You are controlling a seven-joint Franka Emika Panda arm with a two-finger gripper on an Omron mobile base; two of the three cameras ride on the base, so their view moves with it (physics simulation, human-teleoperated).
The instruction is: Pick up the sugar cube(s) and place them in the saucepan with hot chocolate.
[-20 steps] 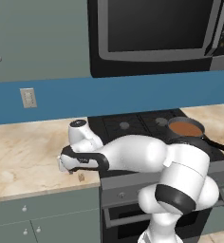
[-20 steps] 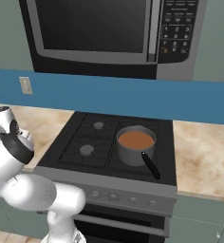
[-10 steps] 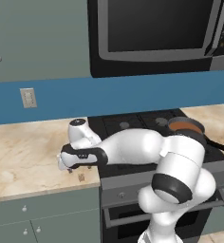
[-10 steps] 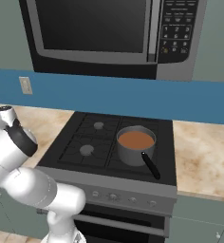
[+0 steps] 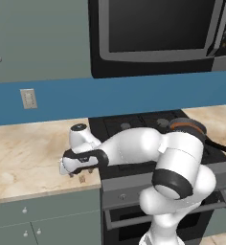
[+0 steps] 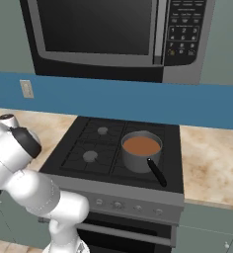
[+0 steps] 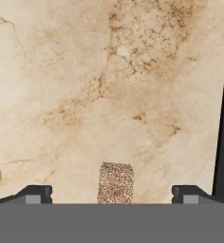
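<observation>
One sugar cube (image 7: pixel 116 182) sits on tabletop (image 7: pixel 85 95), centred between open fingers (image 7: pixel 35 193). Best descend straight, close gently, then carry to saucepan (image 6: pixel 140 150).

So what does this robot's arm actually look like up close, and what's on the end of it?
The arm is made of smooth, glossy white rounded segments, linked by dark grey-black bands at the joints. No cables are visible. At its end is a gripper with two small, dark, blocky fingertips.
</observation>
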